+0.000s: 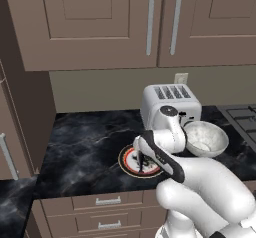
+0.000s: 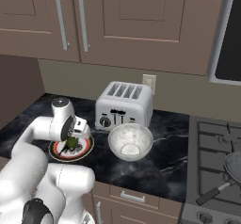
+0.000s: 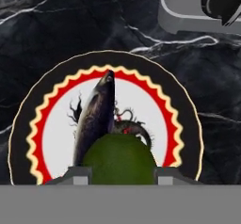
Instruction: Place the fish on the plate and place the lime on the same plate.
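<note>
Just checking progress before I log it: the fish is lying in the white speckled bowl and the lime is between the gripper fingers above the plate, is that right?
Not quite. The fish lies on the plate, across its white centre, not in the bowl, as the hand view shows. The rest stands: the lime sits between the fingers of the gripper above that plate.
</note>
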You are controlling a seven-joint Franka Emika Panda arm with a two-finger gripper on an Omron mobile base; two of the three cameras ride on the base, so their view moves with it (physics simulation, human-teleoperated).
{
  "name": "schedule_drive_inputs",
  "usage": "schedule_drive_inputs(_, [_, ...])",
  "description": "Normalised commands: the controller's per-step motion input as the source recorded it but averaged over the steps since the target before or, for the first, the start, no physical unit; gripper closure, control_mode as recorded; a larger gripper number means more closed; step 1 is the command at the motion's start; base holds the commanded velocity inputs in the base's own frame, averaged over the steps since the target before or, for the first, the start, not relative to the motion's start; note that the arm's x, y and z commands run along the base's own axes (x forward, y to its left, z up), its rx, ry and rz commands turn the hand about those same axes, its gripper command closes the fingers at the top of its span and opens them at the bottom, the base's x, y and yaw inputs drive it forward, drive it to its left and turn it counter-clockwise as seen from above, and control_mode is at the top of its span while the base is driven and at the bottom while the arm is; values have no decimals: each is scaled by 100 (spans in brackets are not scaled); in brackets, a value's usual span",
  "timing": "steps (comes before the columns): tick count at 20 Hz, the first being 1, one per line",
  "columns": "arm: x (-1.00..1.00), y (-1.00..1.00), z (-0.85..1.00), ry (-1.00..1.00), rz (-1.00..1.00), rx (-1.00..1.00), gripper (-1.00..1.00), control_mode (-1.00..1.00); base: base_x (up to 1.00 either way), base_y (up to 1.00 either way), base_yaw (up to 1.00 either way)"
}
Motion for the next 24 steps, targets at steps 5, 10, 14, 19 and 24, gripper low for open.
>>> schedule_drive_inputs(5, [25,0,-28,0,0,0,100,-100,0,0,0])
schedule_drive_inputs(10, [4,0,-33,0,0,0,100,-100,0,0,0])
schedule_drive_inputs(14, [0,0,0,0,0,0,-100,-100,0,0,0])
schedule_drive_inputs(19, [0,0,11,0,0,0,-100,-100,0,0,0])
schedule_drive_inputs(24, [-39,0,55,-1,-2,0,-100,-100,0,0,0])
